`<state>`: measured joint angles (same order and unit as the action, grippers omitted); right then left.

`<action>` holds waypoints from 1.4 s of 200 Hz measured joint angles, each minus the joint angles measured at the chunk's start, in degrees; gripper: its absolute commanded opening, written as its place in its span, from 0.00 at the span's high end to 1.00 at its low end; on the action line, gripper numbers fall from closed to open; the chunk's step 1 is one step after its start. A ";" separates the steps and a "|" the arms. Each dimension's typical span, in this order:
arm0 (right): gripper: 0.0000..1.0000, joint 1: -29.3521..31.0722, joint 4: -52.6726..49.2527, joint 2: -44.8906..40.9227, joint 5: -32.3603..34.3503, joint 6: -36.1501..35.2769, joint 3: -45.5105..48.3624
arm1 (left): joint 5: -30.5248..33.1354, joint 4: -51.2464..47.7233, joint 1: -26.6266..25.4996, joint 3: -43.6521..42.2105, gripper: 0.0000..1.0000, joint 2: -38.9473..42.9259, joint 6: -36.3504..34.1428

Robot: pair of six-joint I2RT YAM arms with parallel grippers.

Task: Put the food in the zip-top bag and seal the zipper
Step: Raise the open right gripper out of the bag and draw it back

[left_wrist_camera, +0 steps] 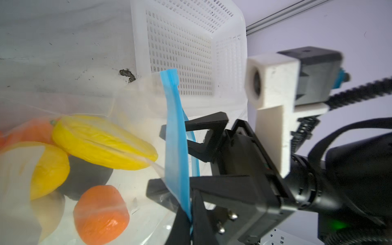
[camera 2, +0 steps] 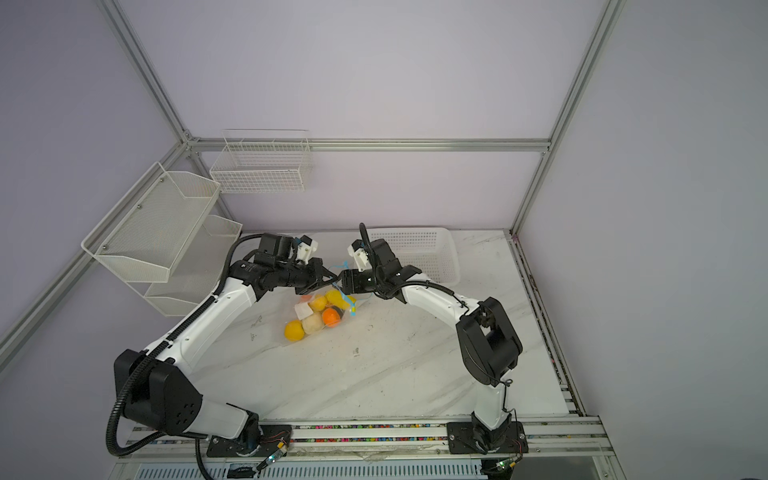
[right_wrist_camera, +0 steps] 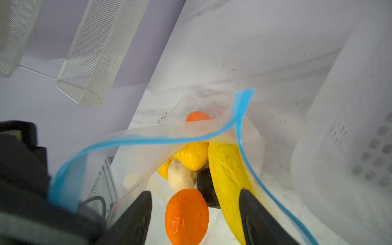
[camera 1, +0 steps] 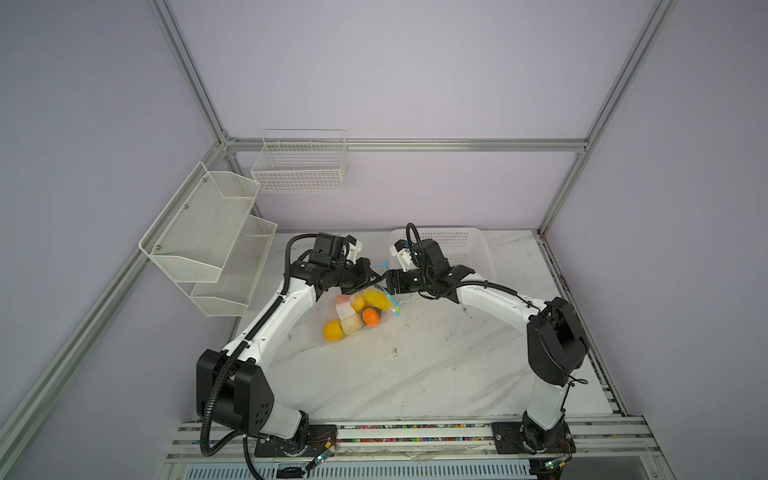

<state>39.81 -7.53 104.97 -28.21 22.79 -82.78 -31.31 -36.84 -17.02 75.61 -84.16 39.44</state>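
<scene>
The clear zip-top bag [camera 1: 353,320] [camera 2: 309,322] lies mid-table with the food inside. Through it I see a long yellow piece [left_wrist_camera: 101,142] [right_wrist_camera: 229,176], an orange ball [left_wrist_camera: 101,214] [right_wrist_camera: 186,214], a cream ball [right_wrist_camera: 181,176], a black lump [right_wrist_camera: 206,188] and a yellow round [right_wrist_camera: 193,154]. My left gripper [camera 1: 376,278] [camera 2: 332,277] [left_wrist_camera: 189,220] is shut on the blue zipper [left_wrist_camera: 176,137] [right_wrist_camera: 148,140], lifting that edge. The right gripper [camera 1: 384,283] [camera 2: 341,283] [right_wrist_camera: 195,192] stands open at the bag's gaping mouth, its fingers [left_wrist_camera: 203,125] between the two blue strips, holding nothing.
A white perforated basket [camera 1: 457,249] [camera 2: 415,253] [left_wrist_camera: 191,42] [right_wrist_camera: 350,148] stands just behind the right gripper. White mesh shelves [camera 1: 208,237] [right_wrist_camera: 91,63] hang on the left wall and a wire basket [camera 1: 299,166] on the back wall.
</scene>
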 measured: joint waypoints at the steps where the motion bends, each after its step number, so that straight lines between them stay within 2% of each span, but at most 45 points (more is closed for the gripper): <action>1: 0.33 -0.02 -0.04 -0.15 0.11 -0.04 0.02 | -0.02 0.00 0.00 0.00 1.00 0.00 0.00; 68: 0.34 -3.19 -2.16 -13.31 5.84 -2.60 7.26 | 0.00 0.13 0.00 -0.33 1.00 0.00 0.00; 104: 0.35 -4.61 -1.86 -15.78 8.83 -2.67 13.49 | -0.02 0.15 0.00 -0.33 1.00 0.00 0.00; 139: 0.36 -5.77 -1.49 -15.21 9.40 -2.67 19.34 | -0.04 0.15 0.00 -0.33 1.00 0.00 0.00; 171: 0.37 -7.48 1.38 -13.38 9.14 -2.38 21.09 | -0.04 0.15 0.00 -0.33 1.00 0.00 0.00; 221: 0.37 -9.09 5.57 -7.87 8.48 -2.32 20.83 | -0.04 0.15 0.00 -0.33 1.00 0.00 -0.02; 280: 0.38 -10.23 7.04 -1.20 6.38 -3.21 15.50 | -0.04 -0.09 0.00 -0.33 1.00 0.00 -0.15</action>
<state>29.58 -0.49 103.77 -21.82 19.57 -67.29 -31.35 -36.93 -17.02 75.29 -84.16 39.29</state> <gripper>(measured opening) 0.621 0.047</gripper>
